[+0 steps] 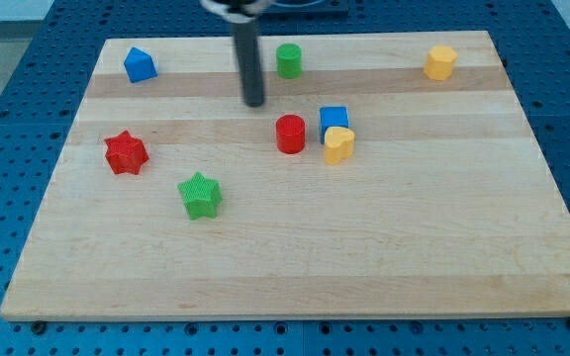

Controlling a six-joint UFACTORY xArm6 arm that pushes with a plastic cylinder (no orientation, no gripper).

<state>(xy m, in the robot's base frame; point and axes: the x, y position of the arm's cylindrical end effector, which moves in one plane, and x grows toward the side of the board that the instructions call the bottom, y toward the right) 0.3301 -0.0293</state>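
Pincer state I cannot tell; my tip [254, 103] stands at the view's left of green cylinder [288, 60] and red cylinder [290, 133].

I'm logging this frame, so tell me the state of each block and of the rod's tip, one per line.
My tip: on the board, touching no block, nearest the red cylinder.
Red cylinder: upright, standing alone.
Blue cube: against the yellow heart.
Yellow heart: touching the blue cube.
Green cylinder: upright, alone.
Blue block: alone.
Yellow block: alone.
Red star: flat, alone.
Green star: flat, alone.
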